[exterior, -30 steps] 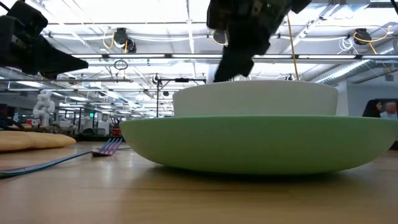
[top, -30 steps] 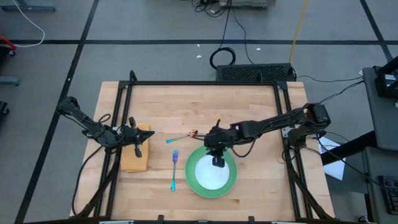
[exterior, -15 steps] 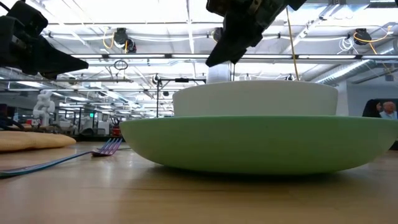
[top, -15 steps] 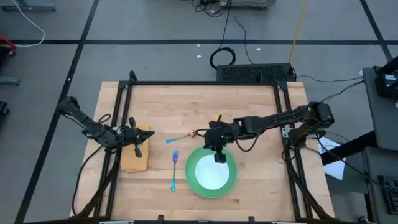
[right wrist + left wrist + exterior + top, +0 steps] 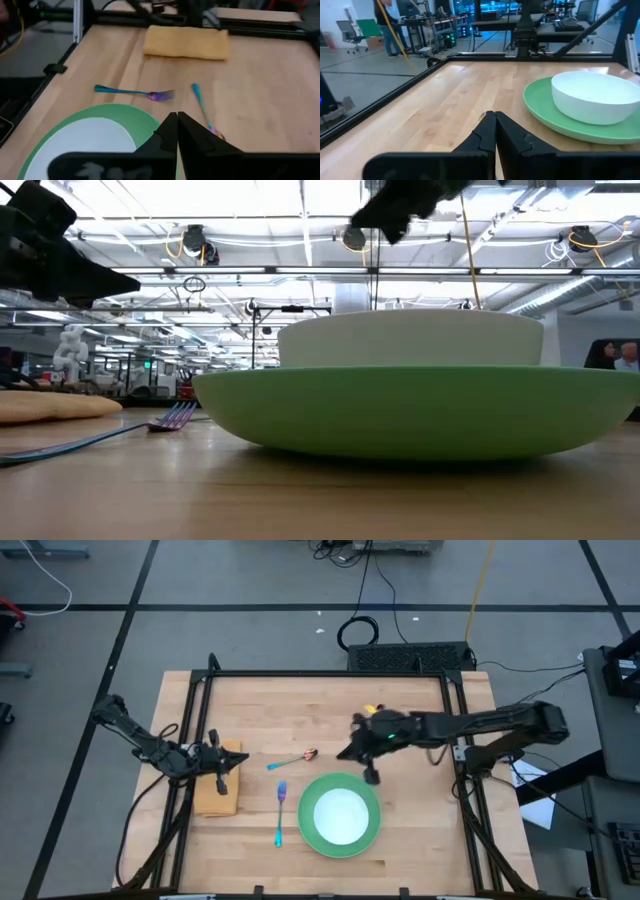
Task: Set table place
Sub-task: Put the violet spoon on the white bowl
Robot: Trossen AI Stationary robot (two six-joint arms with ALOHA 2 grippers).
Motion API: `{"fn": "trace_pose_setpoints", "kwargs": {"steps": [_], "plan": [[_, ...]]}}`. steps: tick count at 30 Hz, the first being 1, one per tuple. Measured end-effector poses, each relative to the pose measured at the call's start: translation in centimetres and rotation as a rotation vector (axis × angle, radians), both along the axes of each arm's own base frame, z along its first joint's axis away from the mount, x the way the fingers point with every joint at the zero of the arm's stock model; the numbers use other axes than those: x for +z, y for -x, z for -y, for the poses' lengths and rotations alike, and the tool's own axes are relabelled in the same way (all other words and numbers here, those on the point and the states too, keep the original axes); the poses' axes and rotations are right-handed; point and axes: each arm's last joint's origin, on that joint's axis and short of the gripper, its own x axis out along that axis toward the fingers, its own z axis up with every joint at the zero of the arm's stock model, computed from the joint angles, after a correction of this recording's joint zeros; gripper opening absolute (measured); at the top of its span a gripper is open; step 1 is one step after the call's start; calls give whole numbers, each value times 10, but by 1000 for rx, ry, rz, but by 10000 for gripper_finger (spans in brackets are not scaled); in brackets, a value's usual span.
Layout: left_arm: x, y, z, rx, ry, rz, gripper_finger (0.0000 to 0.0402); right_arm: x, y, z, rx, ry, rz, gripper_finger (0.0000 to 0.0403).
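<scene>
Hovering right tool, fingers pressed together, beside green plate, near spoon.

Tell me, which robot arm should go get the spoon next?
Probably the right. The right gripper hangs shut just beyond the green plate, close to the spoon, which shows ahead in its wrist view. The left gripper sits farther off, over the tan cloth.

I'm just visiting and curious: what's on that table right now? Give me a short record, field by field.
Table: light wood, black frame
Plate: green, near front edge
Bowl: white, on the plate
Fork: left of plate
Spoon: behind the fork
Cloth: tan, folded, far left
Left gripper: shut, above the cloth
Right gripper: shut, empty, behind the plate
</scene>
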Motion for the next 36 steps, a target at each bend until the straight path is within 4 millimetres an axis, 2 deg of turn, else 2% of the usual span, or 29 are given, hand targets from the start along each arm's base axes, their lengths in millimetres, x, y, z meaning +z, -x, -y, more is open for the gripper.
{"fn": "trace_pose_setpoints", "kwargs": {"steps": [4, 10, 16, 20, 25, 29, 32, 36], "plan": [[0, 1, 2, -25, -15, -3, 10, -3, 38, 14, -64, -29, 87, 0], [2, 2, 4, -3, -40, 15, 10, -22, 94, 24, -145, -80, 203, 0], [5, 3, 4, -4, -42, 34, 10, -45, 128, 28, -211, -132, 303, 0], [5, 3, 4, -4, -41, 35, 10, -65, 138, 33, -307, -116, 310, 0], [5, 3, 4, -4, -39, 34, 10, -91, 146, 38, -344, -155, 396, 0], [4, 3, 4, -4, -41, 30, 10, -112, 152, 42, -388, -183, 382, 0], [4, 3, 4, -4, -42, 30, 10, -116, 151, 42, -362, -194, 365, 0], [5, 3, 4, -5, -53, 29, 10, -110, 142, 45, -369, -251, 418, 0]]}}
